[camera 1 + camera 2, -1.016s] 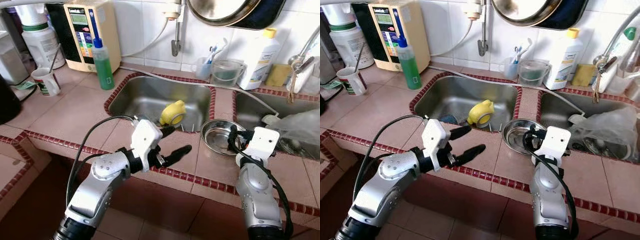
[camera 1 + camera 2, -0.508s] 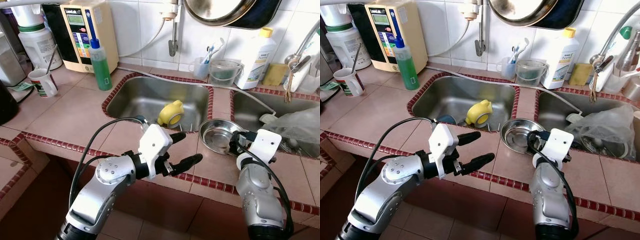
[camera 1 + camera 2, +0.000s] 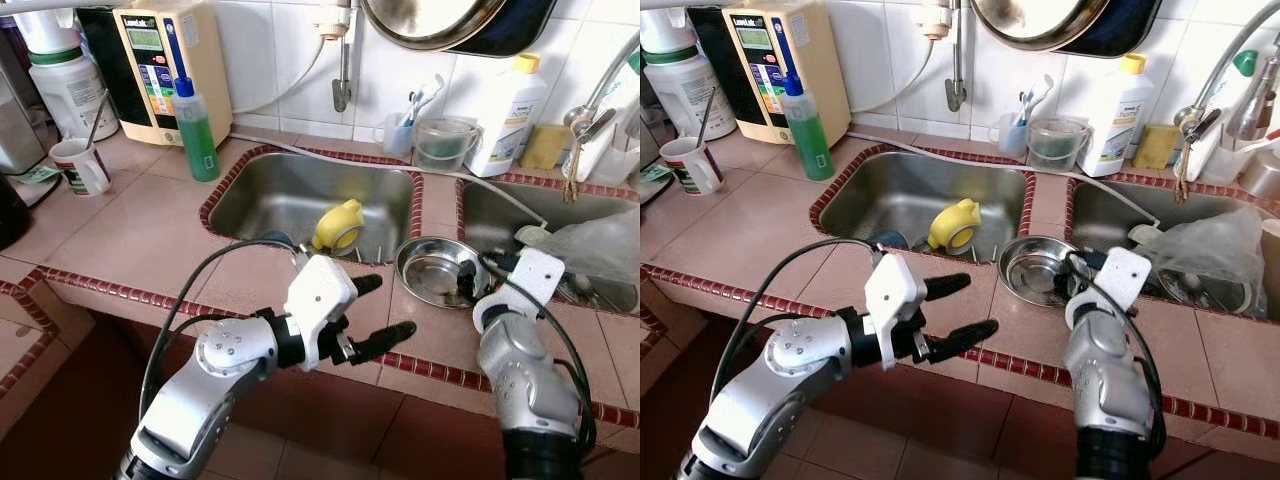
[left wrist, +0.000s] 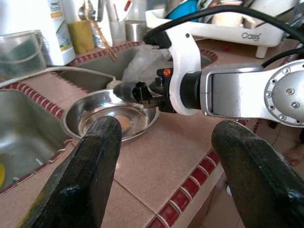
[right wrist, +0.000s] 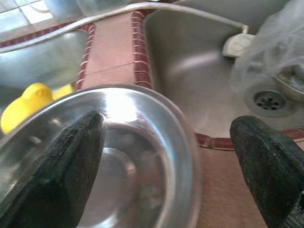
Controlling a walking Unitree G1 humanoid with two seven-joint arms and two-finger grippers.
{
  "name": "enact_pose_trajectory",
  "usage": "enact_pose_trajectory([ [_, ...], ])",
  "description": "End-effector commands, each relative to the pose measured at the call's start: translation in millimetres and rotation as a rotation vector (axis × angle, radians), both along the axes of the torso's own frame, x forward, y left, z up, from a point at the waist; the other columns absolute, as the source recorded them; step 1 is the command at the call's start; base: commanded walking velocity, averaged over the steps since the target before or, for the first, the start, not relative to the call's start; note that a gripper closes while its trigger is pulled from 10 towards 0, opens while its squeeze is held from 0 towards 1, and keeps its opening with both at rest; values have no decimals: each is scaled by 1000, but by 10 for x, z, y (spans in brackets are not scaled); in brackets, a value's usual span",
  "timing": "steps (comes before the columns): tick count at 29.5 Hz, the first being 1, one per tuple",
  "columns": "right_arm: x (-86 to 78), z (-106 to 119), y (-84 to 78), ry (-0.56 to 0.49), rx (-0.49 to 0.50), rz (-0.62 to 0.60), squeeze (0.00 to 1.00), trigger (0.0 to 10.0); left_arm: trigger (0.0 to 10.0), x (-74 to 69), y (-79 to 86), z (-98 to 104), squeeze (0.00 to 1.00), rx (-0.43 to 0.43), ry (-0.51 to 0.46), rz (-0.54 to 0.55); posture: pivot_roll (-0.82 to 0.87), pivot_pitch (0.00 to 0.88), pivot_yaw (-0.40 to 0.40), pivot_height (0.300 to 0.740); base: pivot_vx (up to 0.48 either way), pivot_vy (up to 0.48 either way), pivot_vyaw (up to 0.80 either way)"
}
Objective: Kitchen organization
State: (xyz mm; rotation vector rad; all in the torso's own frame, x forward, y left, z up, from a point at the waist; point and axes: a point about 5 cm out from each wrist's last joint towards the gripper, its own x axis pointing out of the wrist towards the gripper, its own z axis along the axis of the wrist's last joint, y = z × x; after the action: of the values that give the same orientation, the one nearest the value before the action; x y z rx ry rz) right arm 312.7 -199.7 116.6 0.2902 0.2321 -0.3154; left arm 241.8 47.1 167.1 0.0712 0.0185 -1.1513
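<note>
the right gripper (image 5: 166,156) stands with its two black fingers (image 5: 57,161) spread wide, straddling the near rim of a steel bowl (image 3: 435,270); one finger hangs over the bowl's inside, the other outside over the tile, and neither visibly presses the metal. the bowl sits on the counter (image 3: 140,235) on the strip of tile between two sinks, its far edge reaching the red trim. the left gripper (image 3: 375,308) also has its fingers (image 4: 97,156) released and wide apart, holding nothing, hovering above the counter's front edge and pointing toward the bowl and the right wrist. in the left sink (image 3: 290,195) lies a yellow cup (image 3: 337,224) on its side. the right sink (image 5: 204,71) holds a crumpled clear plastic bag (image 3: 1215,250) near the drain. farther back, a green bottle (image 3: 198,130) stands beside a beige water unit (image 3: 175,60), a mug (image 3: 80,165) with a spoon sits to their left, and a white bottle (image 3: 515,105), a clear jug (image 3: 445,145) and a toothbrush cup (image 3: 400,130) line the tiled wall. a pan (image 3: 450,20) hangs above.
</note>
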Motion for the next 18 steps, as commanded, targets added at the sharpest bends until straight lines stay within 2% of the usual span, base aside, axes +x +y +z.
enact_pose_trajectory([
  [1,43,47,-9,1,21,16,0,10000,10000,-34,-10,39,0,4,-14,-5,-2,0,10,740,0,0,0],
  [6,111,78,-19,18,58,47,0,9843,10000,-42,-11,52,0,-2,-11,8,9,0,2,740,0,0,0],
  [7,127,84,-21,24,69,54,0,7255,10000,-45,-12,59,0,-3,-12,13,13,0,-1,740,0,0,0],
  [9,132,85,-20,27,73,58,0,7255,10000,-46,-12,62,0,-3,-13,15,13,0,-1,740,0,0,0],
  [10,135,75,-19,37,83,58,0,6706,10000,-47,-11,65,0,-4,-14,17,16,0,-3,740,0,0,0],
  [11,141,65,-16,48,98,61,0,7137,10000,-48,-9,69,0,-3,-10,22,18,0,-6,740,0,0,0],
  [13,138,45,-12,63,114,65,0,6431,10000,-51,-6,73,0,-3,-9,24,21,0,-8,740,0,0,0],
  [15,129,10,-12,80,128,63,0,6588,10000,-57,-5,76,0,-2,-8,25,23,0,-9,740,0,0,0],
  [16,123,-14,-12,93,128,64,0,4941,10000,-57,-5,77,0,-2,-8,27,24,0,-10,740,0,0,0],
  [17,123,-14,-12,93,128,64,0,4941,10000,-57,-5,77,0,-2,-8,27,24,0,-10,740,0,0,0],
  [18,117,-36,-9,102,136,64,0,4235,10000,-57,-4,79,0,-2,-8,28,25,0,-11,740,0,0,0],
])
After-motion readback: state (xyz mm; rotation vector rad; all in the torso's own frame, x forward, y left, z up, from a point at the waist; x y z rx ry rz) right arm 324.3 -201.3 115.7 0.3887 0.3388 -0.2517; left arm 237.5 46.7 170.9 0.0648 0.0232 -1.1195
